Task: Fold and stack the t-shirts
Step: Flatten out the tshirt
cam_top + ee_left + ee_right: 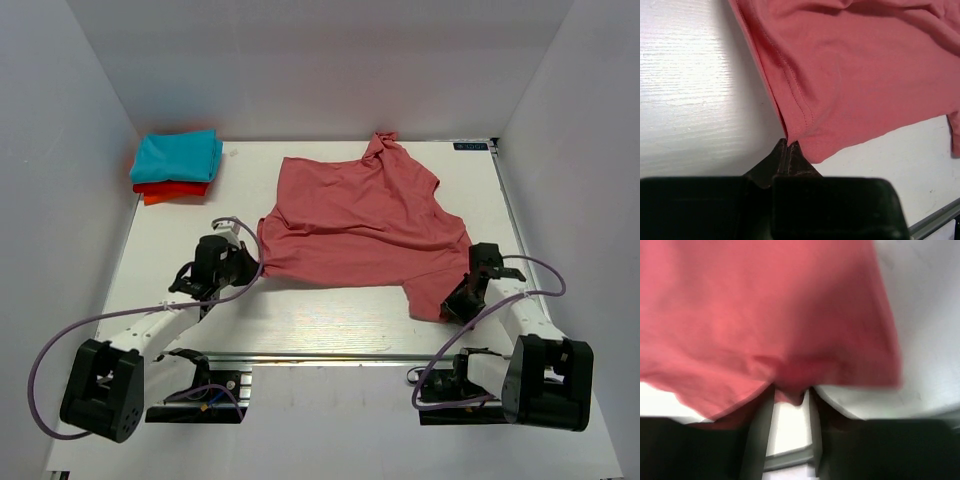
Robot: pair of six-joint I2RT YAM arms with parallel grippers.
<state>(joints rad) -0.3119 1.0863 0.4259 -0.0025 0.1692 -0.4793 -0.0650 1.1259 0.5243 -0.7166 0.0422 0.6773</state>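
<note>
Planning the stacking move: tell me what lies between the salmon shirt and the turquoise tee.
Nothing but bare tabletop separates salmon shirt from turquoise tee, per the top view.

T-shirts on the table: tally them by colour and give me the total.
salmon-pink t-shirt: 1
turquoise t-shirt: 1
red t-shirt: 1
orange t-shirt: 1
Total: 4
</note>
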